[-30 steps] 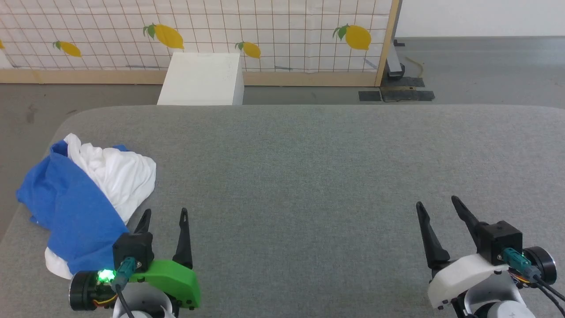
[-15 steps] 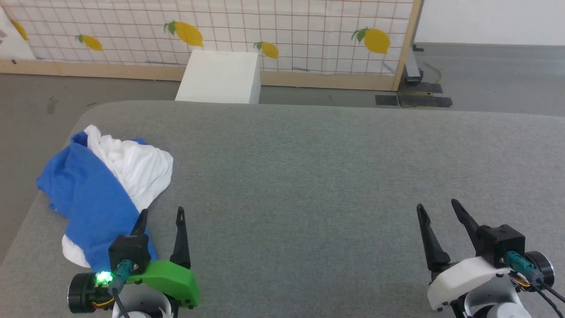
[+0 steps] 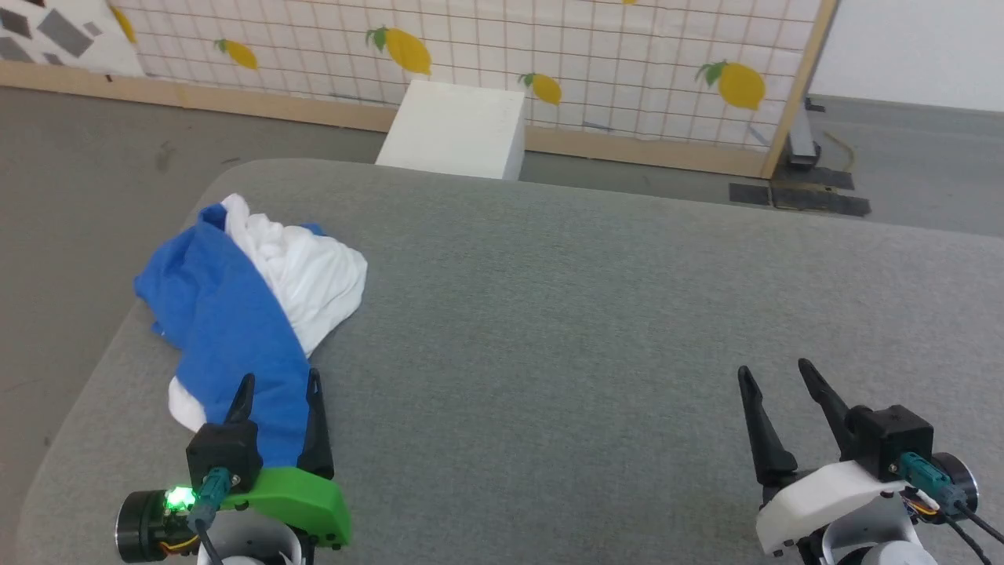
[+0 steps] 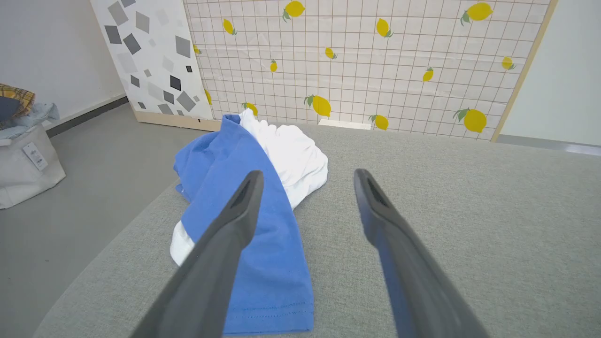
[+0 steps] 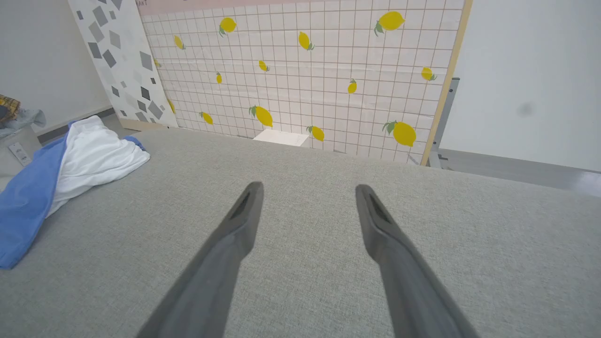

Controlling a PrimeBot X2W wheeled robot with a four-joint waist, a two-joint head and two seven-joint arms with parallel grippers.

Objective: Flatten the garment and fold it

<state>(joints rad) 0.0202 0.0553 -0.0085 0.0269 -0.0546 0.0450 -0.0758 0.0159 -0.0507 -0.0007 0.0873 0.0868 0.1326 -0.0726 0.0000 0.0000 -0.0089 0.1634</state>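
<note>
Honestly, you'd barely started: the garment [image 3: 251, 306] sat crumpled at the left end of the grey table [image 3: 588, 314], nothing flattened or folded. Your left gripper [image 3: 281, 375] hovered spread wide over its blue edge. The right gripper [image 3: 772, 366] was spread too, both empty.

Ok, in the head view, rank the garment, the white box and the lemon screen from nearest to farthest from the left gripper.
1. garment, beside the left gripper, left side.
2. white box, farther out, toward the middle.
3. lemon screen, behind the box.

Garment [image 3: 251, 306] on table [image 3: 588, 314], far left.
</note>
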